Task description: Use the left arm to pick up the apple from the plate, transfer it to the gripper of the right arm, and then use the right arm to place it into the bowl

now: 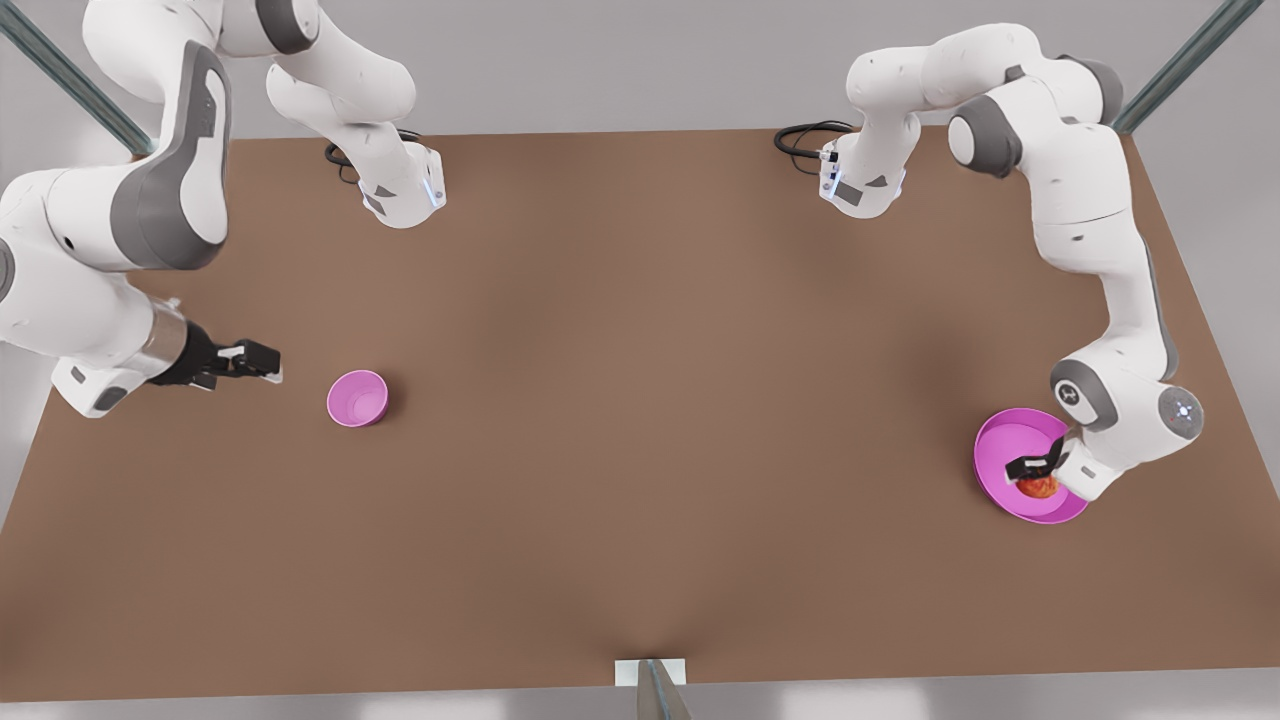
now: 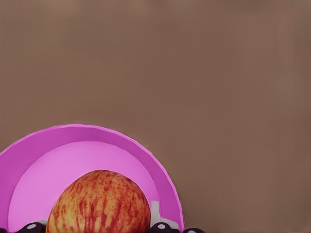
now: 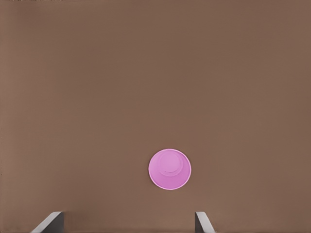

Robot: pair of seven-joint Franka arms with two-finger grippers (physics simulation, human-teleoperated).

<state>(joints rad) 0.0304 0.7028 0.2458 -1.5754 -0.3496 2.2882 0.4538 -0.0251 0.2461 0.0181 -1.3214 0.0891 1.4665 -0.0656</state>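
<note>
The first step is in hand: the left claw [image 1: 1036,476] is down in the plate [image 1: 1000,440], its fingers [image 2: 156,216] on both sides of the apple [image 1: 1040,487]; whether they already press it, I cannot tell. Next it must clench and lift. The right claw [image 1: 262,362] waits released beside the bowl [image 1: 357,398] on the counter [image 1: 640,400].

Left wrist view: the apple [image 2: 99,204] and plate [image 2: 29,150] are cut off by the frame edge. Front view: the left hand [image 1: 1035,470] overlaps the apple; contact of its fingers cannot be judged. Right wrist view: right hand's fingertips [image 3: 51,222] are cropped.
</note>
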